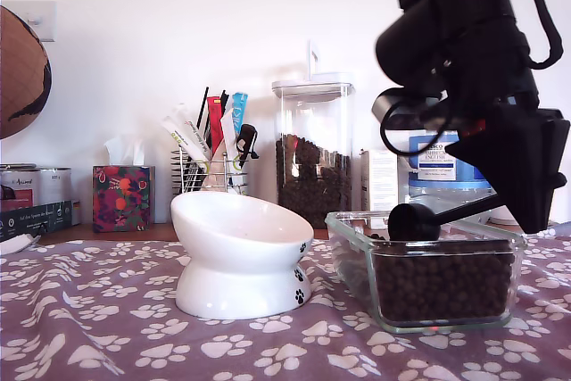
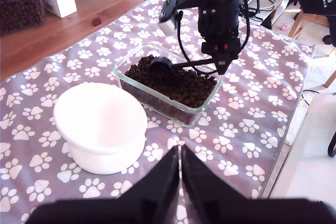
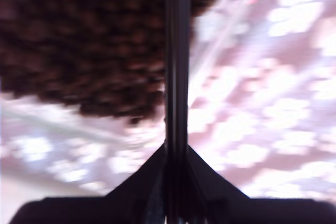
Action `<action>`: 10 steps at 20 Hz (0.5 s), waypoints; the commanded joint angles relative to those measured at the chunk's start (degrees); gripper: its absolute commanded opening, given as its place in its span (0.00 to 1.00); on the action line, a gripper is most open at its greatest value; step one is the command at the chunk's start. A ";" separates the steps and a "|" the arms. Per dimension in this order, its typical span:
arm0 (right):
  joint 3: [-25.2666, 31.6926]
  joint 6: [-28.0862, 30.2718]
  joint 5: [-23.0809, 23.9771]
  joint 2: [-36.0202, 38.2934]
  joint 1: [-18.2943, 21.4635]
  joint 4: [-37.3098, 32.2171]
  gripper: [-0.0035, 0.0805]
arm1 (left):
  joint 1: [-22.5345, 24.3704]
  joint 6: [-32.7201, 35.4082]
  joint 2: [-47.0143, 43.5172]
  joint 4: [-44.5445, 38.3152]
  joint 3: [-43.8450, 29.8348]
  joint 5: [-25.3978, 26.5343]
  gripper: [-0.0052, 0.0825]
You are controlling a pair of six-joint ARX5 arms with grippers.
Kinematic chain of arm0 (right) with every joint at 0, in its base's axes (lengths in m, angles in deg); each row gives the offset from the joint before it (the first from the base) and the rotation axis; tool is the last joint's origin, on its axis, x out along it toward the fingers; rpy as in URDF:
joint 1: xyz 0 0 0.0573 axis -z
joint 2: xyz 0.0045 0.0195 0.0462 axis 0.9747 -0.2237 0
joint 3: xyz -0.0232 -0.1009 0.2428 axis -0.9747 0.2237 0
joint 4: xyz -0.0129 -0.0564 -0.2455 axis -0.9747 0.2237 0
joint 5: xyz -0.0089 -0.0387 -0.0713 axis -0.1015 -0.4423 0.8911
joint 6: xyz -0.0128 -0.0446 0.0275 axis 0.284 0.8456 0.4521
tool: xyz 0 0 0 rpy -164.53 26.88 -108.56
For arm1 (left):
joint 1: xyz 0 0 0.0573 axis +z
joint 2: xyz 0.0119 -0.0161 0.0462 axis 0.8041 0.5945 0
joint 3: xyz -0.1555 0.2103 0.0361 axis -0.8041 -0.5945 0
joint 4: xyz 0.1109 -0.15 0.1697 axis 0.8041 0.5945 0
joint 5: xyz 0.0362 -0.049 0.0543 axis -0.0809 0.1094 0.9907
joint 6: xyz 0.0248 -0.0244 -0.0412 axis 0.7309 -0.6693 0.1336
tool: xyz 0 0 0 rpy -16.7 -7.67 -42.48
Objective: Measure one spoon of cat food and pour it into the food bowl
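Here the second gripper hangs over the right end of the clear glass dish in the exterior view, its jaws clamped on the long handle of the spoon. The spoon's round cup sits at the top of the cat food, near the dish's far left part in that view, with the handle rising up and right to the gripper. In the second wrist view the handle runs straight out between the closed jaws, with a blurred mass of kibble beside it; whether the cup holds pellets cannot be told.

The food bowl stands upright on the paw-print cloth, to the left of the dish in the exterior view, near it but not touching. Its slanted rim faces the camera's right and its inside looks bare. In the first wrist view the bowl lies just ahead of the first gripper, whose fingers are together, only a thin slit showing between them, holding nothing. The dish lies farther off, with the second arm above it.

Behind, on the wooden surface, stand a tall lidded jar of kibble, a wire holder of pens and packets, a tissue box and a water bottle.
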 commanded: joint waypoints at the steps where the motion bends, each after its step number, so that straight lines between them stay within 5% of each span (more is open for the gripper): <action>1: 0.13 0.59 5.53 -0.13 -3.13 -0.35 0.03 | -0.11 -0.24 -0.20 -0.46 -0.70 -0.07 0.03; 8: 0.15 3.39 29.73 -1.40 -10.99 -2.49 0.03 | -0.13 -0.24 -0.22 0.22 -0.70 -0.11 0.03; 10: 0.17 4.09 33.40 -3.13 -11.56 -1.88 0.03 | -0.13 -0.20 -0.22 1.03 -0.70 -0.11 0.03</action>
